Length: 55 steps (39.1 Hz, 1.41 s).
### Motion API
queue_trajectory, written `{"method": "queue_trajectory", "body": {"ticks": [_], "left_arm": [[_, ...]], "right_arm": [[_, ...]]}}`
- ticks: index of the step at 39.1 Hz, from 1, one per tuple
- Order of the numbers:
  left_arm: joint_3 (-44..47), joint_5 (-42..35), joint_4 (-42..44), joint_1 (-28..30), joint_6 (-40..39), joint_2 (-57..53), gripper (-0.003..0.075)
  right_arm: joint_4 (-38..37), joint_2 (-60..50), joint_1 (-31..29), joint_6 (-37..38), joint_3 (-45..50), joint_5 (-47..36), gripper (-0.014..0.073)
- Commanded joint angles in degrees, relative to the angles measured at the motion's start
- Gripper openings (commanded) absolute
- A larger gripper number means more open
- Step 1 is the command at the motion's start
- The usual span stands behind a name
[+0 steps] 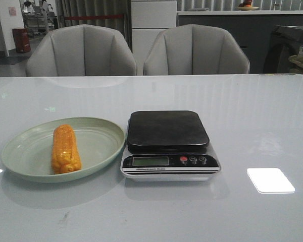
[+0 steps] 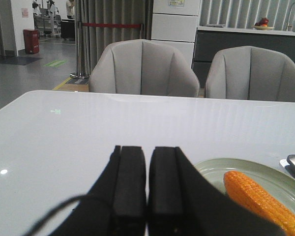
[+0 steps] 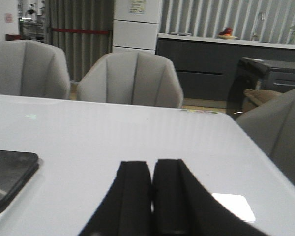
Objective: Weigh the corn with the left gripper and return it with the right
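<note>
Corn waits on the plate; I have nothing in hand.

My left gripper [image 2: 147,194] is pressed closed and empty, so I judge I must spread it, then grip across the cob's middle. The corn [image 2: 262,200] lies on the green plate [image 2: 214,169], ahead of the fingers towards the scale [image 1: 170,145].

A glossy, smooth white table [image 1: 272,126] carries a matt pale-green plate [image 1: 98,132], a bumpy, shiny orange corn [image 1: 65,148] and a scale [image 1: 169,145] with a dull dark metal platform, while both grippers' fingers [image 2: 130,182] look matt black.
</note>
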Motion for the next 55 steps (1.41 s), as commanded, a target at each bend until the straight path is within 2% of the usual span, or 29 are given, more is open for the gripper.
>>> {"method": "queue_trajectory", "body": {"ticks": [1,7,14,26,55], "left_arm": [[1.75,-4.53,0.07,-0.01,-0.49,-1.18,0.0113],[1.75,-4.53,0.07,-0.01,-0.49,-1.18,0.0113],[1.75,-4.53,0.07,-0.01,-0.49,-1.18,0.0114],[1.75,-4.53,0.07,-0.01,-0.49,-1.18,0.0114],[1.75,-4.53,0.07,-0.01,-0.49,-1.18,0.0114]], "right_arm": [[-6.11,-1.09,-2.83,5.4,0.59,-4.45,0.0158],[-13.01,-1.09,-3.22,13.99,0.59,-4.31,0.0158],[-13.24,-1.09,-3.01,16.82,0.59,-4.25,0.0158],[-13.24,-1.09,-0.64,16.95,0.59,-4.22,0.0158],[-13.24,-1.14,-0.65,16.95,0.59,-4.22,0.0158]]}}
